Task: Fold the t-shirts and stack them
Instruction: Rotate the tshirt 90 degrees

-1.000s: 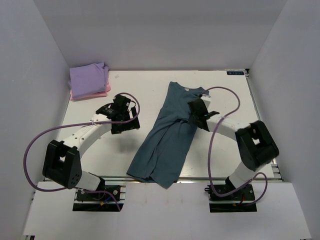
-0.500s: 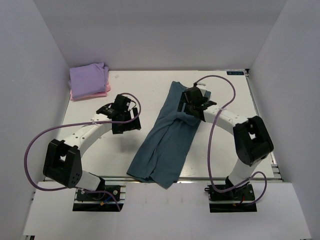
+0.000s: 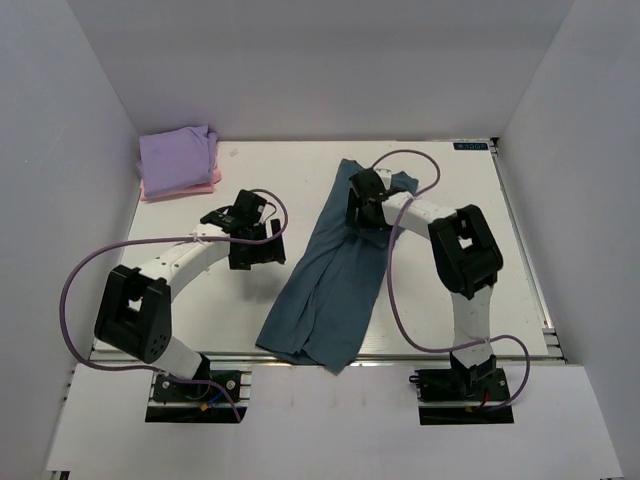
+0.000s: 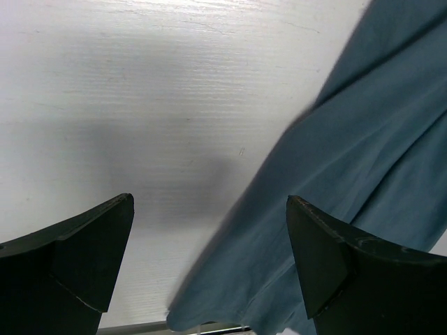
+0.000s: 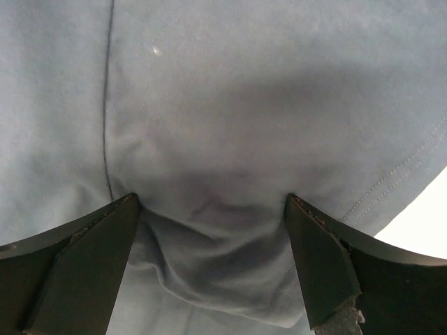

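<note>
The teal t-shirt (image 3: 330,290) lies rumpled along the middle of the worktop (image 3: 470,230), well apart from the lavender t-shirt (image 3: 177,155) stacked on the pink t-shirt (image 3: 208,184) in the far left corner. The right jaws gape wide over a bunched fold near its collar end; the left jaws, equally wide, hover over bare table beside its left edge. Soft, light, limp cloth, probably best pinched at a hem or shoulder seam.

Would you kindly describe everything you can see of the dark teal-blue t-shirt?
The dark teal-blue t-shirt looks like soft cotton with stitched seams. It lies unfolded and rumpled on the white table, a long slanted strip from far centre to the near edge. Near its far end the open right gripper straddles a bunched fold of it. The left gripper, also open, hovers over bare table beside its left edge, not touching.
</note>
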